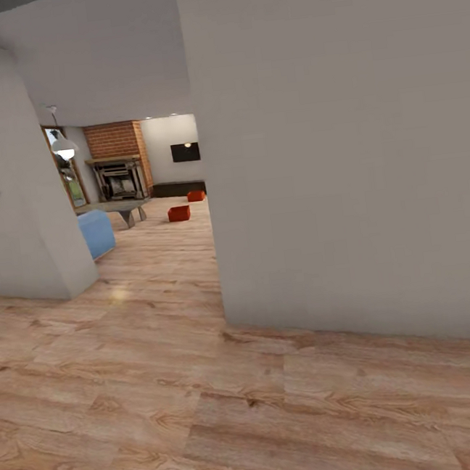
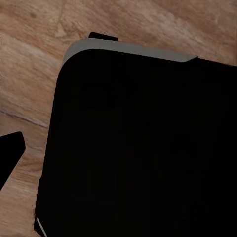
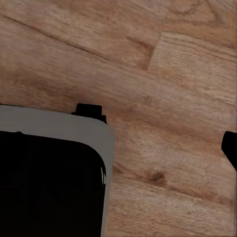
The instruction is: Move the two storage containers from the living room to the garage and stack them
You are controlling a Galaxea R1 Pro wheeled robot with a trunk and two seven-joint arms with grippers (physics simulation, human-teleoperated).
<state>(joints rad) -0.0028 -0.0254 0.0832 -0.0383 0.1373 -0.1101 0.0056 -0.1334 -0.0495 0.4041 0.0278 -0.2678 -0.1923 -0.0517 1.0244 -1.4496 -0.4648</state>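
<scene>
While the robot faces a gap between two plain white walls, the head view shows the living room beyond: a brick fireplace (image 1: pixel 115 140), a black TV (image 1: pixel 185 151), a low dark bench (image 1: pixel 177 189) and a blue seat (image 1: pixel 96 232). Both bins sit on the wood floor (image 1: pixel 172 388) far off, one (image 1: pixel 178 213) out in the open floor, the other (image 1: pixel 196 195) just before the bench. They look like thin, stiff, orange-red plastic, probably light and a little slick; a pinch on a flat wall at the rim seems the best hold.

Left wrist: a rounded black body with a grey edge (image 2: pixel 143 148) above glossy, grainy planks. I cannot tell how the left gripper stands.

Right wrist: the same dark, grey-rimmed body (image 3: pixel 49 182) over planks. Whether the right gripper is spread or closed, I cannot tell.
</scene>
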